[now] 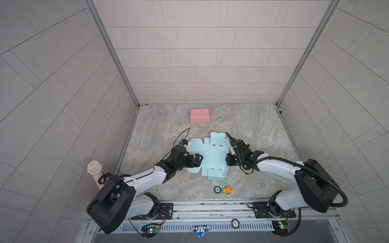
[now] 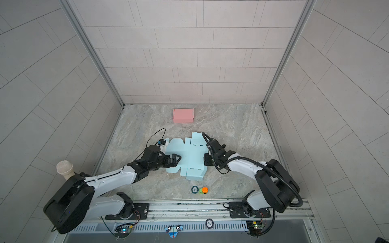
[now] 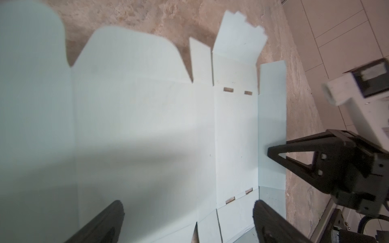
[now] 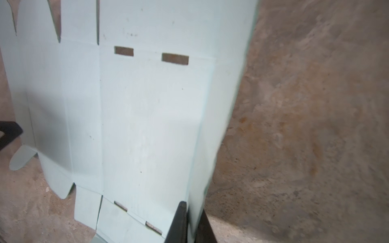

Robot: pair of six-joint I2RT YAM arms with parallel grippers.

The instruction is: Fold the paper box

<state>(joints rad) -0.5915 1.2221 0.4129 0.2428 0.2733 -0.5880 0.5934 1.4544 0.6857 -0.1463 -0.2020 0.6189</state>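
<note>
The right end effector (image 4: 191,214) pinched the box (image 1: 212,156) edge, the left end effector (image 1: 200,158) wide; a sharp lift could drag it.

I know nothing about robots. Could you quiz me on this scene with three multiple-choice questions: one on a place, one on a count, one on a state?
1. Where is the pink box relative to the blue sheet?
A) on it
B) behind it, nearer the back wall
C) beside the front rail

2. How many slots are cut in the sheet?
A) one
B) four
C) nine

3. What are the right arm's fingers doing?
A) pinching the sheet's edge
B) spread wide above bare table
C) holding the pink box

Answers: 1 B, it lies toward the back wall; 2 B, two pairs show in the wrist views; 3 A, they clamp a flap.
</note>
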